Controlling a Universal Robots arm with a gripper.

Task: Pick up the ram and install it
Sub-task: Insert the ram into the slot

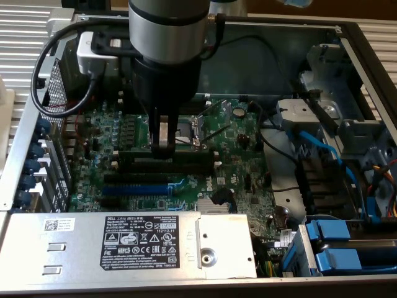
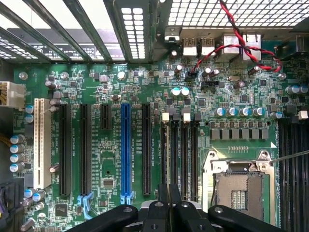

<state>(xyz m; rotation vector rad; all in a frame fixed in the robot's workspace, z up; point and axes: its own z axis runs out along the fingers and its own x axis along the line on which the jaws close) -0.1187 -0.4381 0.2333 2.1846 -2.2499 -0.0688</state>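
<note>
Right under your lens, the gripper (image 2: 169,209) is clenched on the ram (image 2: 170,191), held edge-on directly between its fingers, just above the black memory slots (image 2: 178,152) of the motherboard (image 1: 242,167).

arm's coming straight down from above, wrist vertical, thick silver and black barrel pointing at the board, tool (image 1: 164,148) at the bottom with its fingers (image 2: 169,193) pinched nearly together, dark linkages splayed either side
</note>
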